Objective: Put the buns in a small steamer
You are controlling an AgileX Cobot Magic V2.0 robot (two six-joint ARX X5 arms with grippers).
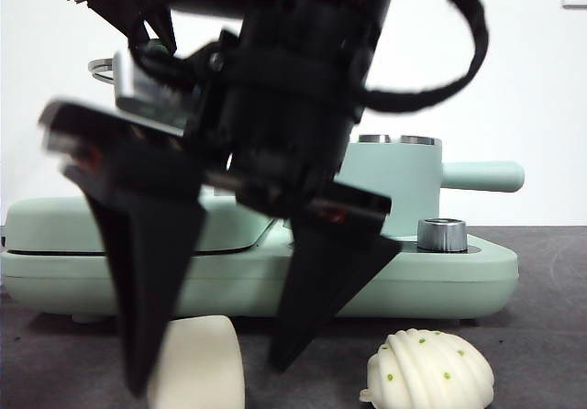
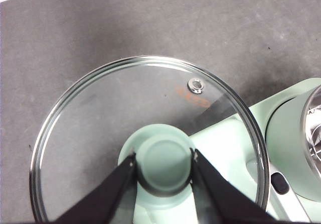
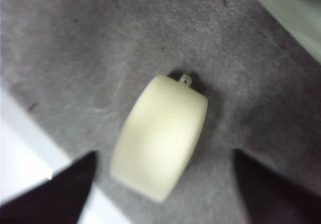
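Spread wide apart, the jaws of the right gripper point(image 1: 206, 377) are seen hanging low over the dark table point(image 1: 541, 336), in front of the mint-green base unit point(image 1: 459, 285). One jaw is placed at each side of the smooth cream bun point(image 1: 197, 365), which lies on its side on the table just before the base unit; in the right wrist view the same bun point(image 3: 159, 136) is shown between the two jaws with a clear gap at each side, so nothing is gripped. No contact between jaws and bun can be made out.

Further along, also in front of the base unit, the ridged white bun point(image 1: 429, 370) with green specks is set on the table, apart from the smooth one. Behind it, on the base unit, a steel knob point(image 1: 442, 235) is seen, and beyond that the small steamer point(image 1: 404, 175) stands upright, its straight green handle pointing away from the arm.

The left gripper point(image 2: 164, 166) is shown clamped on the green knob of the glass lid point(image 2: 100, 128), which is held above the table beside the base unit, off the steamer. A small steel vent is set near the lid's rim.
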